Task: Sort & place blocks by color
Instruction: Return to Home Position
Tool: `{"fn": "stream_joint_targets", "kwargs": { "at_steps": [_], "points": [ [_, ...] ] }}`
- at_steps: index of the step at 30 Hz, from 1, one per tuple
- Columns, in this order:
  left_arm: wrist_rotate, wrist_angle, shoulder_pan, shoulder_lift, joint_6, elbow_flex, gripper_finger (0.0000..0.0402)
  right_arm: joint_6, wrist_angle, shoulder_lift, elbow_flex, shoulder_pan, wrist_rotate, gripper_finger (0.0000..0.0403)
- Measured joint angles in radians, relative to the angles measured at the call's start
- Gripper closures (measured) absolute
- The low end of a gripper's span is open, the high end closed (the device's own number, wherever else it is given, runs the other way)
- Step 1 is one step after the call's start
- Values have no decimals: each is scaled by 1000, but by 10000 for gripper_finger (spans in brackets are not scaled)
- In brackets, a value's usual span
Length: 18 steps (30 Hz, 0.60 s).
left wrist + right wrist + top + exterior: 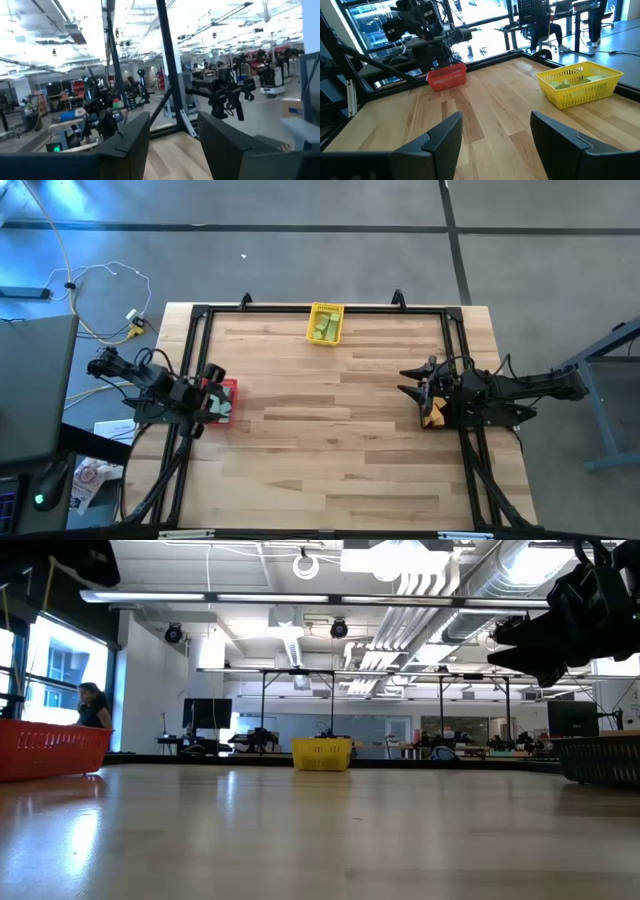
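Light green blocks [324, 327] lie in a yellow bin [326, 323] at the middle of the table's far edge, and also show in the right wrist view [570, 80]. My left gripper [208, 395] hangs open over the red bin [226, 401] at the table's left edge. It points slightly upward into the room, with nothing between its fingers [172, 125]. My right gripper [405, 382] waits open and level near the table's right edge, also with nothing in it [495, 125]. Something orange [433, 417] shows under my right arm.
A black bin [600, 760] stands at the table's right edge, under my right arm. A black frame [200, 315] runs along the table's left, far and right edges. The wooden tabletop [330, 430] lies bare between the bins.
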<state>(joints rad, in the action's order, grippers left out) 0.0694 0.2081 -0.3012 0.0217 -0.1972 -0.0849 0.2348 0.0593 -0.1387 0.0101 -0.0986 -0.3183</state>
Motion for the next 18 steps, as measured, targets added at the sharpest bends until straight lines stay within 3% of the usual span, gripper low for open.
{"fn": "stream_joint_targets", "kwargs": {
  "at_steps": [18],
  "points": [
    [13,-32,0,2,37,0,249,0,-1,1,0,0,0,183]
  ]
}}
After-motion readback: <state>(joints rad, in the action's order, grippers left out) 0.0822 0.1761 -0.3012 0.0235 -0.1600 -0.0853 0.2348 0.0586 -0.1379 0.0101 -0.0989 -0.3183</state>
